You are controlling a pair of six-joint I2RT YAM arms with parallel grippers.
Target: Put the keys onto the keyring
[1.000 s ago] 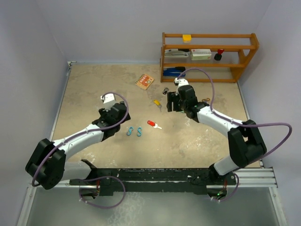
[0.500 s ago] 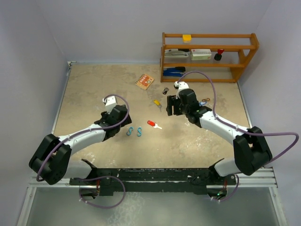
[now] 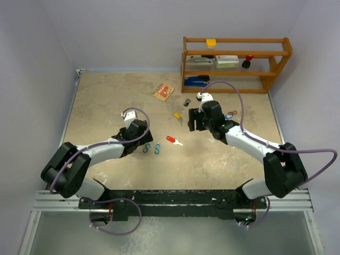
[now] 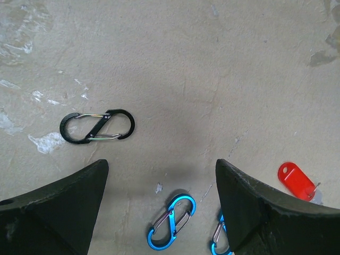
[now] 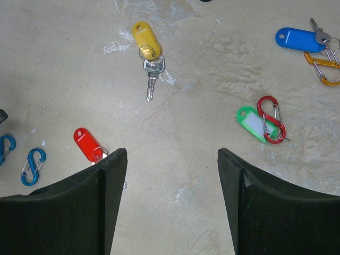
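A beige, stone-patterned counter (image 3: 101, 101) is filling the middle of the top view, and pale lavender walls are closing it in: one (image 3: 127, 32) along the far edge, one (image 3: 32, 79) along the left edge, one (image 3: 313, 79) along the right. A wooden shelf unit (image 3: 236, 54) is standing in the far right corner, its back to the far wall. A metal rail (image 3: 297, 197) is running along the near edge, with a dull grey strip (image 3: 202, 236) lying beyond it. Light is falling evenly and casting only soft shadows. Up close, white scuffs (image 4: 45, 141) are showing on the mottled counter surface.
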